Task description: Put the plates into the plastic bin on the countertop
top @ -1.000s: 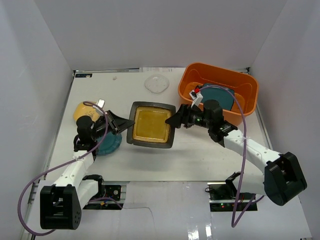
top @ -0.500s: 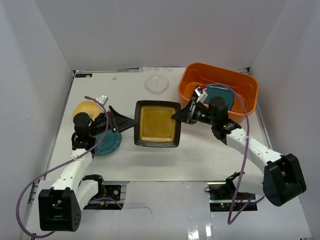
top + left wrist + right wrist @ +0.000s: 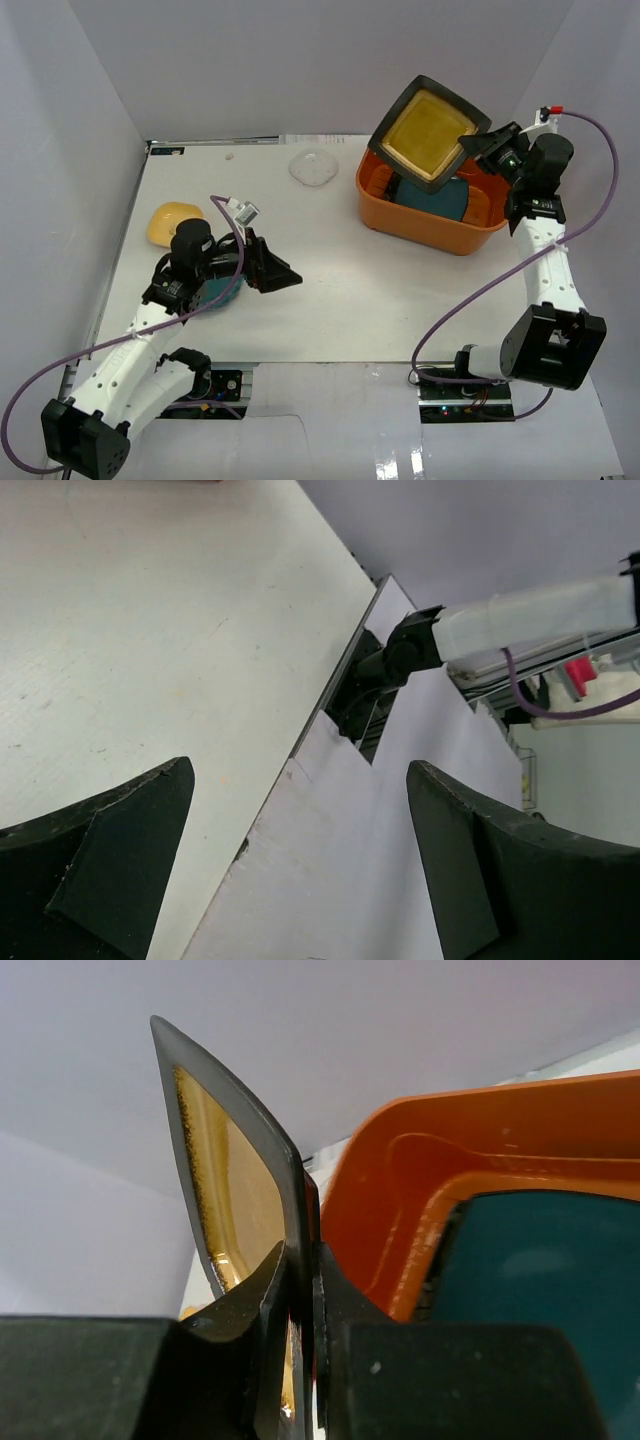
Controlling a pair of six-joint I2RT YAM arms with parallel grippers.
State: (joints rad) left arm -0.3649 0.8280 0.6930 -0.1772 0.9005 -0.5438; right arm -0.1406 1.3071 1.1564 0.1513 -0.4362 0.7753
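**Black square plate** [image 3: 428, 132], amber centre: held in the air, tilted on edge, over the far left corner of the bin in the overhead view. The amber face is turned up and to the left. The right wrist view shows its rim [image 3: 268, 1150] standing upright beside the bin wall.

**Right fingers** [image 3: 485, 143]: clamped on the plate's right-hand edge, one finger [image 3: 240, 1330] on each face of the rim.

**Orange bin** [image 3: 398, 214]: at the far right of the worktop [image 3: 400, 290]. Its inner wall [image 3: 400, 1190] fills much of the right wrist view.

**Teal plate** [image 3: 437, 198]: lying inside the bin; its flat face [image 3: 540, 1270] sits below the bin's inner wall.

**Left fingers** [image 3: 268, 268]: spread wide and holding nothing, high over the middle left part of the worktop. Both black fingertips [image 3: 100, 880] frame bare worktop [image 3: 120, 630] and its near edge.

**Round teal plate** [image 3: 218, 291]: on the worktop at near left, mostly covered by the left arm.

**Yellow plate** [image 3: 172, 222]: on the worktop at the left edge, just beyond the round teal plate.

**Clear dish** [image 3: 314, 167]: on the worktop at the far side, left of the bin and apart from it.
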